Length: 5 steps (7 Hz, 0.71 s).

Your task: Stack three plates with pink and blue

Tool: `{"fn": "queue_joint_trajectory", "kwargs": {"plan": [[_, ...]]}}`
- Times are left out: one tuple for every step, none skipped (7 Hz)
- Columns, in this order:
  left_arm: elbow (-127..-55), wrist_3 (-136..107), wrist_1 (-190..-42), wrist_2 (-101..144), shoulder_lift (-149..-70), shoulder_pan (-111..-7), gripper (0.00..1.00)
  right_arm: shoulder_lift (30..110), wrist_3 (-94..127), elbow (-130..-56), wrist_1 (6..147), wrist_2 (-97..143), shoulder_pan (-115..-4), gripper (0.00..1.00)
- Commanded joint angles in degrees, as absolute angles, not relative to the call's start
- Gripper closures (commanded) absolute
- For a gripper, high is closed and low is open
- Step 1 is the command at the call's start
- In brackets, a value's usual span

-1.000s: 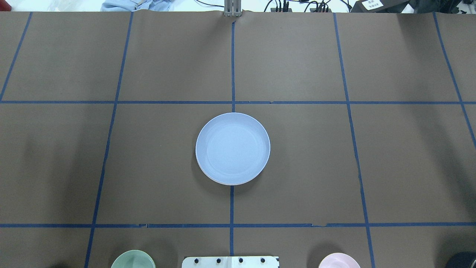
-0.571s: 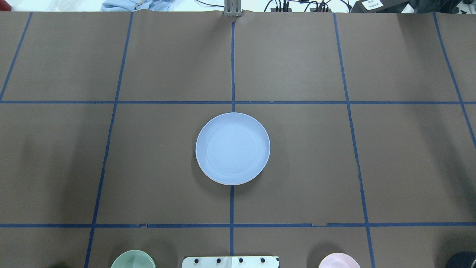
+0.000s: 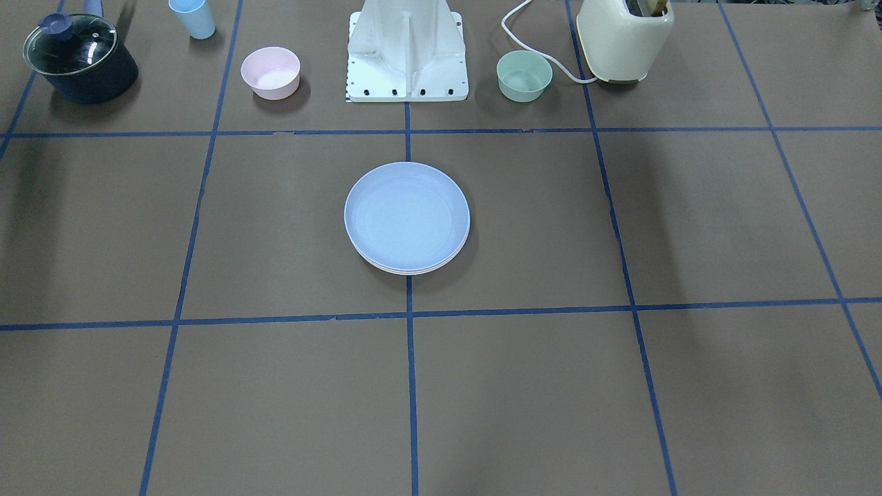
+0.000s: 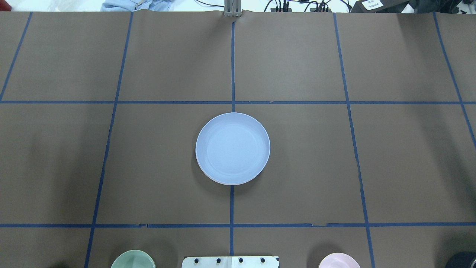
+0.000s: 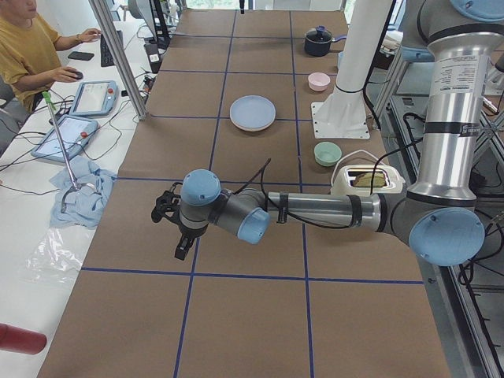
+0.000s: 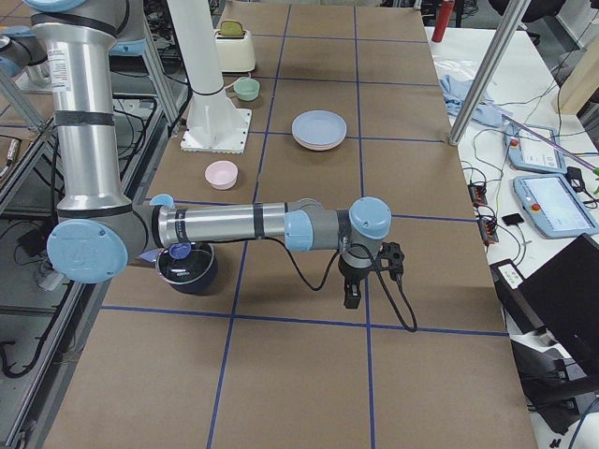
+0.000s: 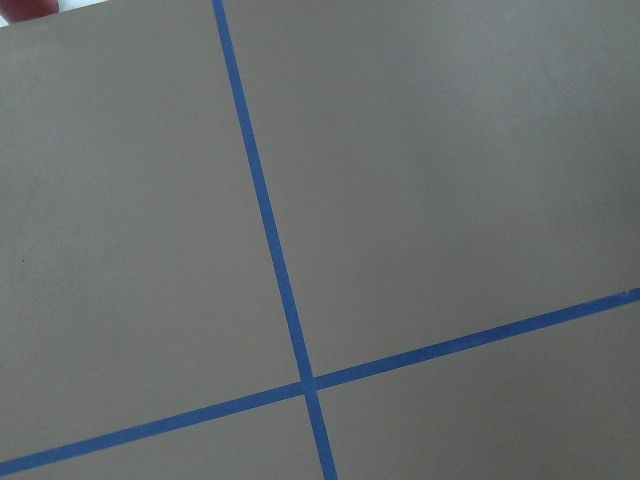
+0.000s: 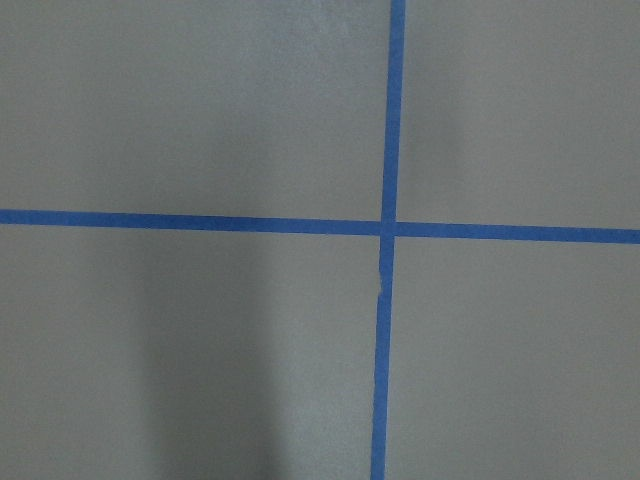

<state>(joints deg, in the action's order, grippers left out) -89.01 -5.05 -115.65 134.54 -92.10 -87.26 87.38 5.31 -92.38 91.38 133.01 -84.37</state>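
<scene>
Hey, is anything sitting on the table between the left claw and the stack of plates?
Nothing visible. Only bare table lies between the left claw and the stack of plates. The green bowl and toaster sit off to the side, by the robot's base.

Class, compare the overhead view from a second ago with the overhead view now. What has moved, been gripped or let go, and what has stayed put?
Nothing visibly changed. The light blue plate lies on the centre tape line exactly as before, on top of the plates under it. The mint-green bowl and the pink bowl at the near edge are where they were.
</scene>
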Motion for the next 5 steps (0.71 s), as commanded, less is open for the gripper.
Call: {"fn": "queue_joint_trajectory", "kwargs": {"plan": [[-89.9,-5.1,-115.5,134.2,-91.7,-87.4,0.0,87.4,5.5,-91.7,91.3,133.0,-84.4,0.0],[-89.7,-5.1,-115.3,134.4,-91.6,-87.4,0.0,87.4,5.6,-91.7,91.3,133.0,-84.3,0.0],[-89.8,-5.1,-115.4,134.2,-91.6,-87.4,0.0,87.5,5.7,-91.8,91.3,133.2,-84.4,0.0],[-89.4,-5.1,-115.5,134.1,-91.7,-87.4,0.0,87.5,5.7,-91.8,91.3,133.2,-84.4,0.0],[-89.2,-5.1,-115.4,134.0,-91.8,-87.5,0.0,87.5,5.5,-92.4,91.2,133.1,-84.4,0.0]]}}
